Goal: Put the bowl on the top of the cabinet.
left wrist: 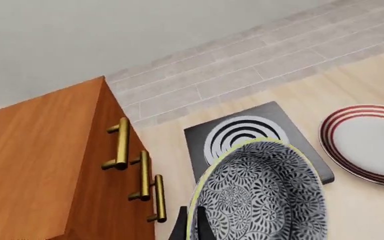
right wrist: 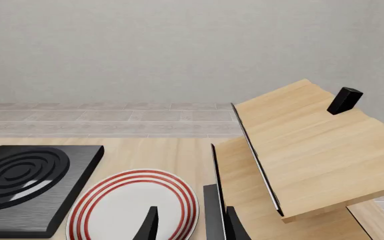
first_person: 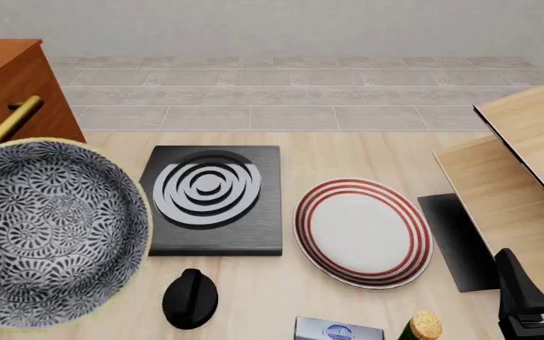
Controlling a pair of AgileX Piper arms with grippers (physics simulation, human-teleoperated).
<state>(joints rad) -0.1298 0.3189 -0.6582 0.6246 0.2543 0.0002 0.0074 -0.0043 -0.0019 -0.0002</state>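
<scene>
**Bowl lifted, cabinet top next**

The left gripper (left wrist: 190,227) pinches the bowl (first_person: 50,234) by its rim, holding it above the desk (first_person: 367,152) beside the cabinet (first_person: 8,85). The right gripper (right wrist: 188,225) waits with fingers parted, holding nothing.

front view high over table, left wrist view high and wide, right wrist view low, all share plate (first_person: 363,231)
</scene>
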